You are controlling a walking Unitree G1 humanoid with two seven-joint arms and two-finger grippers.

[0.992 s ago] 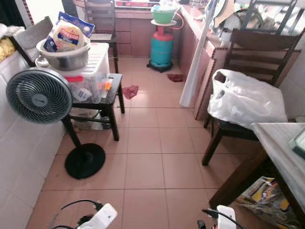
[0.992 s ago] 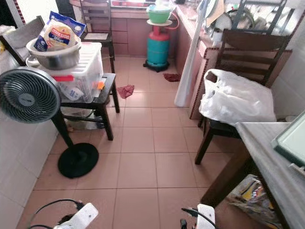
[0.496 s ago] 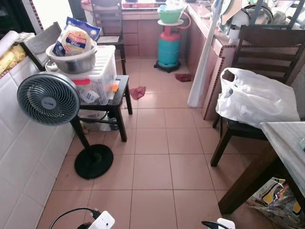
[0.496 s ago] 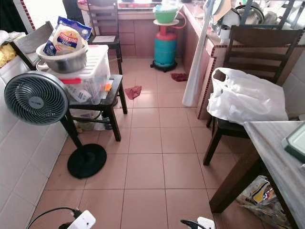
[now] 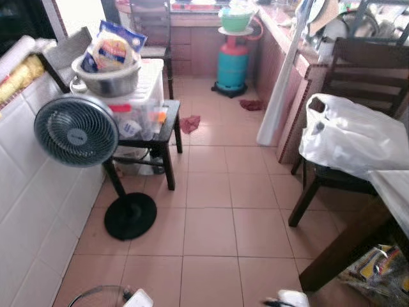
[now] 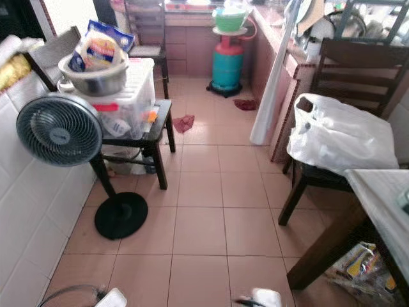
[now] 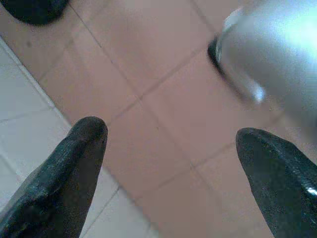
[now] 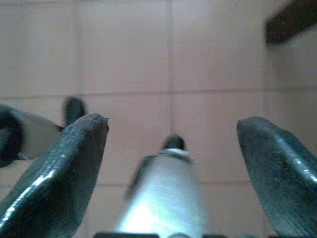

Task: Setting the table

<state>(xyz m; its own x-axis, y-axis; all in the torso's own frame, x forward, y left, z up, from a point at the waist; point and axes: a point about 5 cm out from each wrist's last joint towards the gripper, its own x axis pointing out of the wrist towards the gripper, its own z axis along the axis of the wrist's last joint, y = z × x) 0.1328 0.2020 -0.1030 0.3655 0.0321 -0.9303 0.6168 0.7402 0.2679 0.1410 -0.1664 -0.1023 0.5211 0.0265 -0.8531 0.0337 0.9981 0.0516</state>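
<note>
While both arms hang low over the pink tiled floor (image 5: pixel 211 224), the left gripper (image 7: pixel 168 163) and the right gripper (image 8: pixel 171 163) each hold their two black fingers spread wide with nothing between them; beneath them the wrist views show bare tile and blurred silver parts of the robot. The table (image 6: pixel 377 198), the task's own piece, stands at the robot's right: a pale marbled top on a dark wooden leg, with a small greenish item at its far edge too cut off to identify. Just beyond the table stands a dark wooden chair (image 6: pixel 351 70) carrying a white plastic bag (image 6: pixel 339 137) on its seat. At the left, a standing fan (image 5: pixel 77 131) rests on a round black base beside the white tiled wall (image 5: pixel 32 217). Behind the fan, a dark wooden chair bears a clear storage box (image 5: pixel 137 109), topped by a metal bowl (image 5: pixel 108 77) holding a food packet. A teal gas cylinder (image 5: pixel 231 64) stands at the far end of the floor.
</note>
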